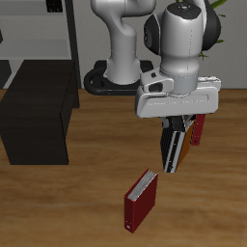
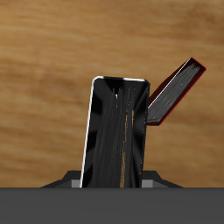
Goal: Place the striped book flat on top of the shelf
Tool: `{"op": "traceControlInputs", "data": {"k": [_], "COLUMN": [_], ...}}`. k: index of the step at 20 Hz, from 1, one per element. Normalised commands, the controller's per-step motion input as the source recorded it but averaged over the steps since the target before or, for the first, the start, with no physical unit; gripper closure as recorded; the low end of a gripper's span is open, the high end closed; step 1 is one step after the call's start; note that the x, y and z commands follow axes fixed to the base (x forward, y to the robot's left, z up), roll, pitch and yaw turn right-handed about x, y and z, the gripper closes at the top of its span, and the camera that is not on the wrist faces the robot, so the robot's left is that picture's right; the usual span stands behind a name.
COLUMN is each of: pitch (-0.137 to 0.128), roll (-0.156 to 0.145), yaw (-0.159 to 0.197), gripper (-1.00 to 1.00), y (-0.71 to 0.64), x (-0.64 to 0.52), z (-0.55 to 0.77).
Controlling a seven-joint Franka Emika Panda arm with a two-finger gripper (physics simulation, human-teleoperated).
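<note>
My gripper (image 1: 177,125) is shut on the striped book (image 1: 173,148), a thin black book with narrow white stripes. The book hangs upright below the fingers, lifted off the wooden table. In the wrist view the striped book (image 2: 118,131) stands on end between the jaws of my gripper (image 2: 112,180). The shelf (image 1: 39,111), a low dark charcoal cabinet with a flat top, stands at the left in the exterior view, well apart from the gripper. Nothing lies on the part of its top that shows.
A dark red book (image 1: 142,199) stands tilted on the table just below and in front of the held book; it also shows in the wrist view (image 2: 175,91). Another reddish book (image 1: 198,131) is partly hidden behind the gripper. A tall open-frame rack (image 1: 43,29) stands behind the shelf.
</note>
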Motion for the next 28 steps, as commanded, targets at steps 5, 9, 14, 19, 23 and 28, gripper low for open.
{"op": "traceControlInputs", "data": {"k": [5, 9, 14, 19, 23, 28], "pitch": [-0.040, -0.041, -0.021, -0.077, -0.008, 0.000], "roll": [-0.009, -0.011, -0.053, -0.028, -0.028, -0.010], "yaw": [-0.026, 0.024, -0.031, 0.056, 0.007, 0.010], "gripper": [1.00, 1.00, 1.00, 1.00, 1.00, 1.00], "y": [-0.27, -0.43, -0.54, -0.36, -0.33, -0.24], "x": [-0.34, -0.44, -0.52, -0.58, -0.47, -0.39], "z": [0.43, 0.29, 0.32, 0.33, 0.22, 0.05]}}
